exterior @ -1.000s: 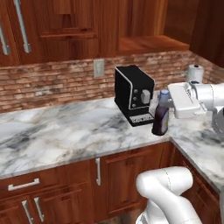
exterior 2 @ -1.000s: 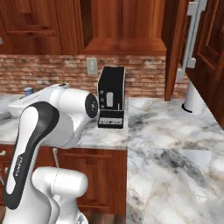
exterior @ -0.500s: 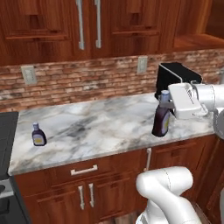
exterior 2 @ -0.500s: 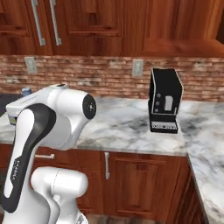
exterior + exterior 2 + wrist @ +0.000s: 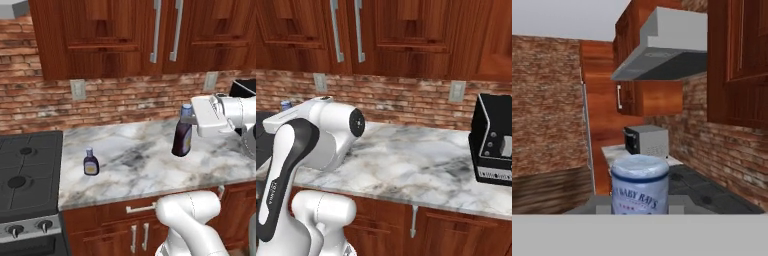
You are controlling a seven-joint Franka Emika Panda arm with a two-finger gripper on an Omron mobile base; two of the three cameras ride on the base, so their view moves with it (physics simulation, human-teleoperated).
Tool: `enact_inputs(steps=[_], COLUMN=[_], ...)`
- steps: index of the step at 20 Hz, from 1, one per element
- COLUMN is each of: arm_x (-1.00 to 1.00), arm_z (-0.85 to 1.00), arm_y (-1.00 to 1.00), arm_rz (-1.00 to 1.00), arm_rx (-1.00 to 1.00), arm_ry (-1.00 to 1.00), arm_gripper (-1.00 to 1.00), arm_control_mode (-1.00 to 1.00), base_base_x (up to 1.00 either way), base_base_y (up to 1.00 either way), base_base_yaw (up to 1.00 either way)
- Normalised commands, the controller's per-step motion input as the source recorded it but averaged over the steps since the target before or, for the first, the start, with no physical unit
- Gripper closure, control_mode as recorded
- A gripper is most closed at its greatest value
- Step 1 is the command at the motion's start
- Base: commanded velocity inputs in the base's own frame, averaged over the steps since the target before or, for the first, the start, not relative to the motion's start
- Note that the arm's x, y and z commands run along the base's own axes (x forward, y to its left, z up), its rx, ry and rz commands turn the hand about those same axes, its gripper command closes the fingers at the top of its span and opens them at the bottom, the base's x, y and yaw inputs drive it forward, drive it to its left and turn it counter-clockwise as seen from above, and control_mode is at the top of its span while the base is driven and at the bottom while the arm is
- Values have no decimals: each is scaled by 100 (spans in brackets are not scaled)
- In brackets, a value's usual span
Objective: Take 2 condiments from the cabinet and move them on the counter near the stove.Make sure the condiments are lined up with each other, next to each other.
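My arm reaches level across from the right; my gripper (image 5: 196, 120) is clamped on one condiment bottle (image 5: 183, 137), held upright above the counter (image 5: 135, 165); the other bottle (image 5: 90, 162) stands on the marble just beside the stove (image 5: 27, 175).

My base has driven left along the table (image 5: 140, 165): the stove (image 5: 27, 175) and the standing condiment bottle (image 5: 90, 162) now show, the coffee machine (image 5: 493, 145) has slid right, and the carried bottle (image 5: 183, 136) rides along unchanged.
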Motion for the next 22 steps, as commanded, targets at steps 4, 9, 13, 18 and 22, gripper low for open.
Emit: enact_inputs(steps=[4,9,13,18,22], arm_x=[0,0,37,21,35], arm_z=[0,0,-50,-94,-79], arm_y=[0,0,11,3,5], arm_rz=[0,0,0,0,0], arm_rx=[0,0,0,0,1], arm_ry=[0,0,10,0,0], arm_gripper=[100,100,100,100,100], arm_control_mode=[100,100,-100,-100,-100], base_base_x=[52,46,0,0,0], base_base_y=[33,30,0,0,0], base_base_yaw=[23,2,0,0,0])
